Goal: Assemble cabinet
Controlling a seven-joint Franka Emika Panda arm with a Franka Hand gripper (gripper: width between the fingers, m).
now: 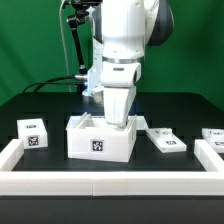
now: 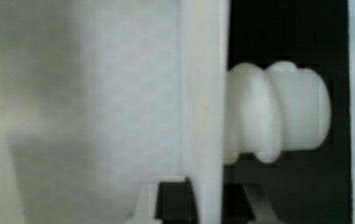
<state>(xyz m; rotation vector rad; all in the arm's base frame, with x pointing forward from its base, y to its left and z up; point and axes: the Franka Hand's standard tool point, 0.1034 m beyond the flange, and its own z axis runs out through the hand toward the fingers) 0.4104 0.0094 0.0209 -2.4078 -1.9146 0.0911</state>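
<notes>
So the cabinet (image 1: 100, 143) is basically a hollow white plastic box frame, open on top. It sits upright about dead centre on the black table (image 1: 50, 160), with one tag facing the exterior view. My guess is it's light and stiff, with thin smooth walls, so it'll slide or tip rather than bend if I yank it. It doesn't look fragile, but it does look too wide to straddle whole. Best bet is pinching one wall at the top rim, a finger on each side, near the middle of that edge so it doesn't swing. My pincer (image 1: 112, 118) is right over it, pointing straight down, and the tips dip below the rim where the frame hides them. In the wrist view a thin white wall (image 2: 200, 90) runs right past the camera with a ribbed white knob (image 2: 277, 108) just beside it, all blurry. The pincer is clamped on that wall. A small drawer box (image 1: 33, 132) sits well apart on the exterior view's left.
</notes>
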